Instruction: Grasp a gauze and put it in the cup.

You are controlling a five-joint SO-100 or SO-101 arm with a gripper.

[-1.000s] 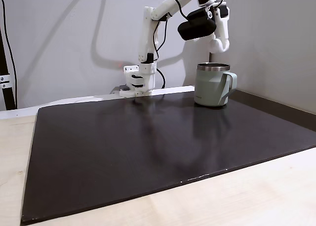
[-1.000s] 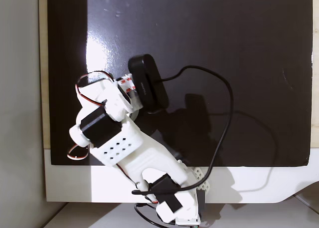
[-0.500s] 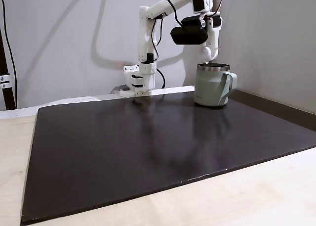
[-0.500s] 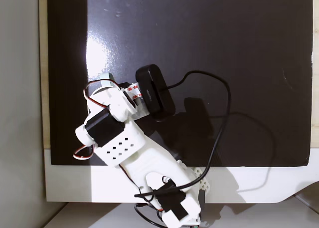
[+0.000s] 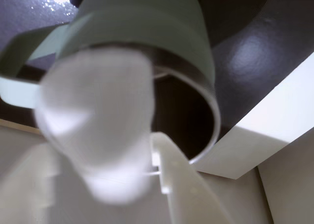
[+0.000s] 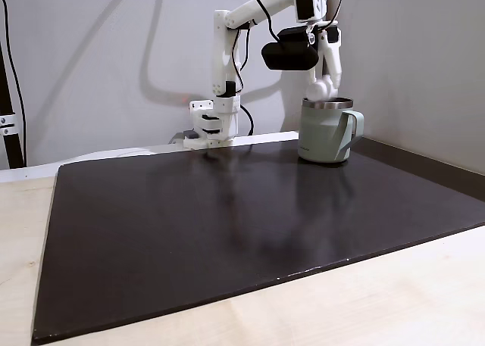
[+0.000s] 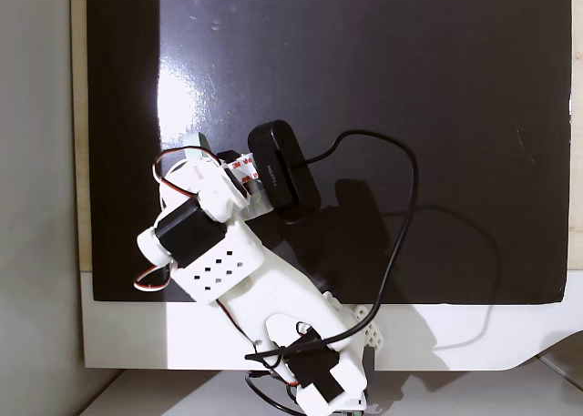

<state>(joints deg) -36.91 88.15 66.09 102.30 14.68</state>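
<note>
In the wrist view the gauze, a blurred white roll, is close to the lens and over the open mouth of the cup, a sage-green mug with a steel rim and its handle at the left. My gripper is opening to let go of the roll, and one white finger shows below it. In a fixed view from the side, the gauze drops from the gripper into the mouth of the cup. In a fixed view from above, the arm covers the cup.
A large black mat lies on a pale wooden table. The arm's base stands at the mat's far edge, by the wall. A black camera with a looping cable rides on the wrist.
The gripper with the gauze has swung a little left and come down, from well above the cup to just over its rim.
</note>
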